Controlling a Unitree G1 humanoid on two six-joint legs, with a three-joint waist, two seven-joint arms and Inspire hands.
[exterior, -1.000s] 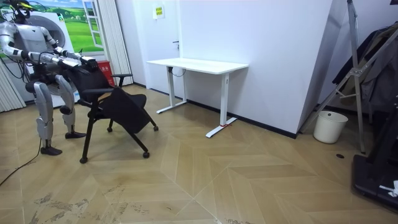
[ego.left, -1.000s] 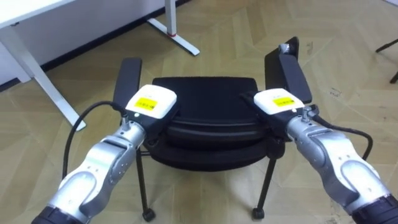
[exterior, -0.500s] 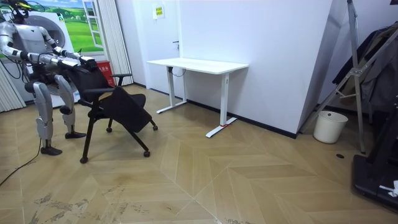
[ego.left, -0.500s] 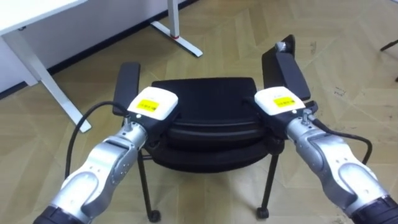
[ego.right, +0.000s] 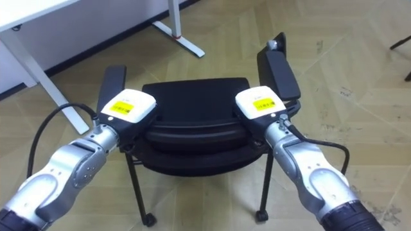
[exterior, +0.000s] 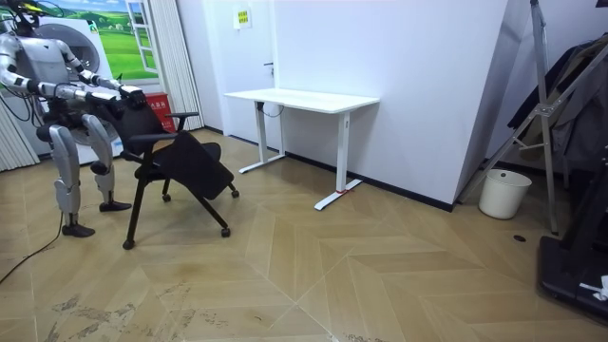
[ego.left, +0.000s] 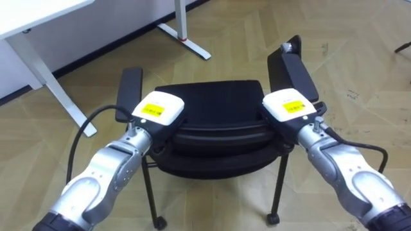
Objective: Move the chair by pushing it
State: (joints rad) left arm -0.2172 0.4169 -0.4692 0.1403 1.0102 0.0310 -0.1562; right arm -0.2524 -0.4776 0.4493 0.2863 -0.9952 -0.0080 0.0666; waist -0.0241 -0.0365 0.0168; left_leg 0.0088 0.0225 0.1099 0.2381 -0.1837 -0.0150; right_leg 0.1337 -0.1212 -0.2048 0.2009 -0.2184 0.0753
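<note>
A black office chair (ego.left: 212,99) on castors stands on the wood floor right in front of me, seen from behind and above. My left hand (ego.left: 157,108) rests on the left end of the backrest's top edge (ego.left: 218,138), and my right hand (ego.left: 289,106) on the right end. Both hands' fingers reach over that edge and are hidden. The two armrests (ego.left: 130,93) (ego.left: 292,70) stick out beyond the hands. In the room view I stand upright behind the chair (exterior: 185,166) at the left, arms stretched forward onto it.
A white desk (exterior: 304,99) stands against the wall beyond the chair, and its leg and foot (ego.left: 186,40) lie just ahead. A white bin (exterior: 503,193) and a rack (exterior: 551,114) are far to the room view's right. Open floor lies between.
Both hands stay on the backrest. The chair and the picture have shifted only slightly.
</note>
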